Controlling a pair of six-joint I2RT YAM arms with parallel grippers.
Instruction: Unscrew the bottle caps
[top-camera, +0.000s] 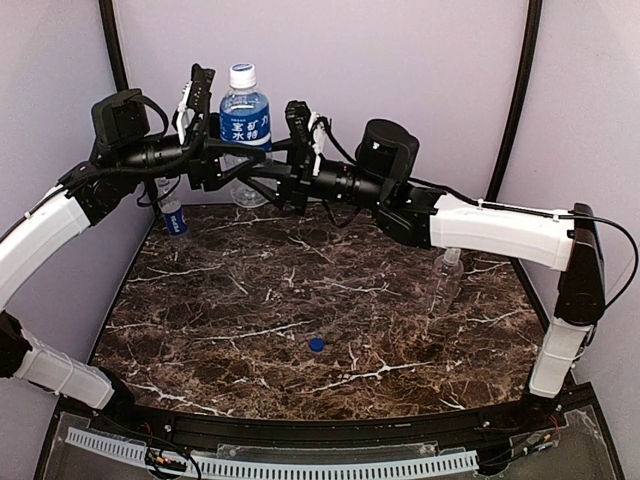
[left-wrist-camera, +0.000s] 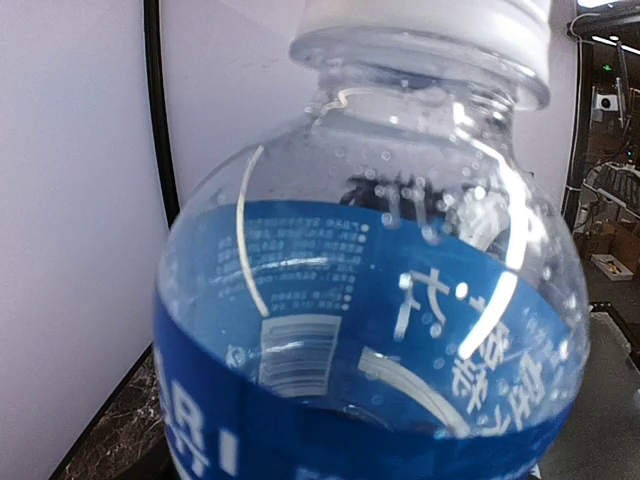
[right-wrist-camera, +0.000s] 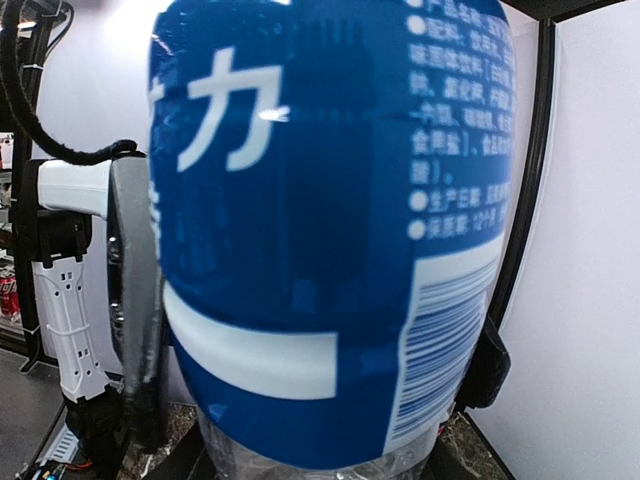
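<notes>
With your right pincer (right-wrist-camera: 310, 340) clamped on the bottle (top-camera: 245, 125), centre the left pincer (top-camera: 200, 100), whose gape I cannot tell, round the cap (top-camera: 243, 75) above it before twisting.

table (top-camera: 250, 290): dark marble, white veins | walls (top-camera: 400, 60): pale lilac

Rear centre jammed: left tool (top-camera: 207, 105) and right tool (top-camera: 290, 140) sit either side of the labelled bottle (top-camera: 245, 120). 2nd bottle (top-camera: 172, 215) is tucked behind left arm (top-camera: 60, 220), rear-left. Plain bottle (top-camera: 447, 280) stands just under right arm (top-camera: 500, 232), right side. Mid and front bench (top-camera: 220, 330) open; only 1 blue cap (top-camera: 317, 344) lies there.
</notes>
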